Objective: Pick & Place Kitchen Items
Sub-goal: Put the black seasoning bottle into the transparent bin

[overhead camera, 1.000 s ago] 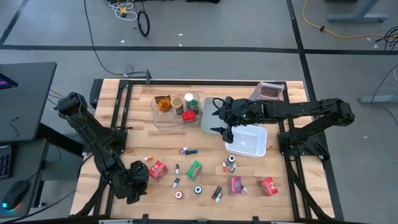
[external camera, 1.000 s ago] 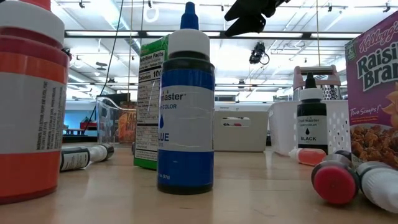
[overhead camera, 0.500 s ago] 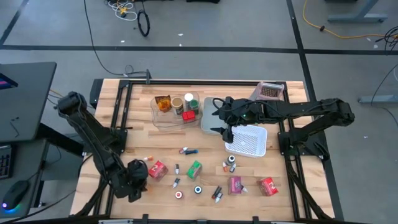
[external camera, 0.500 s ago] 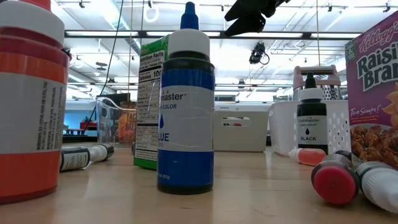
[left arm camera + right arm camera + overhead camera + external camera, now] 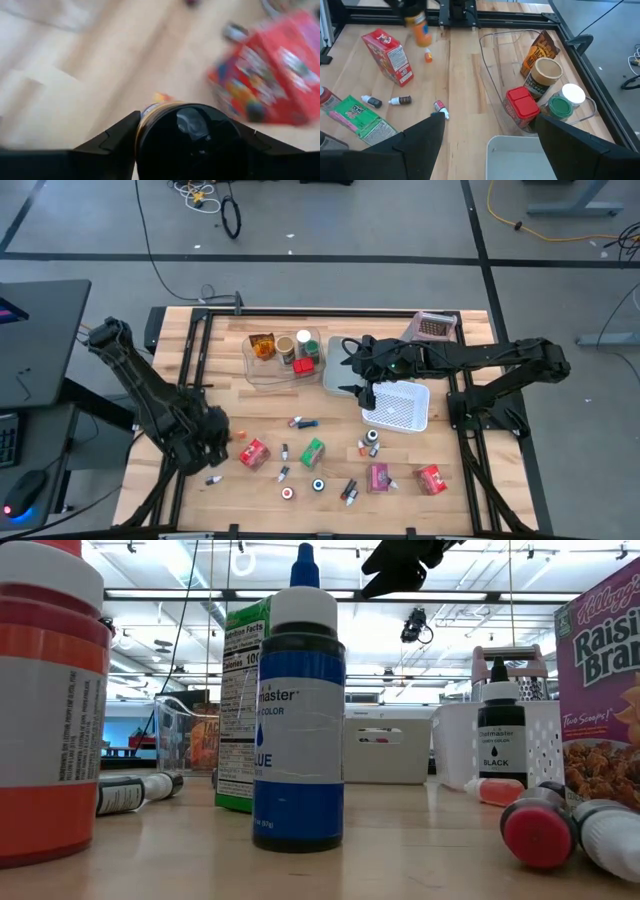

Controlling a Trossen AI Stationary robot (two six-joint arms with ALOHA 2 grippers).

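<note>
We see even, bright ceiling light and soft shadows. The left wrist view is smeared by blur; the red cardboard box (image 5: 280, 75) there is hardly readable.

The whole light wooden slatted table (image 5: 330, 395) is seen straight down from high overhead, with grey floor around it, while the low view is taken level from the tabletop, very close behind an upright blue-labelled dropper bottle (image 5: 298, 710), facing the lit room beyond. The left wrist view is held close above the tabletop, a dark round lid (image 5: 192, 137) filling its foreground and a red printed cereal box (image 5: 267, 82) shared with the right wrist view (image 5: 387, 55). From farther off, the right wrist view is angled across the table over the clear plastic bin (image 5: 530, 85), also seen overhead (image 5: 283, 360).
</note>
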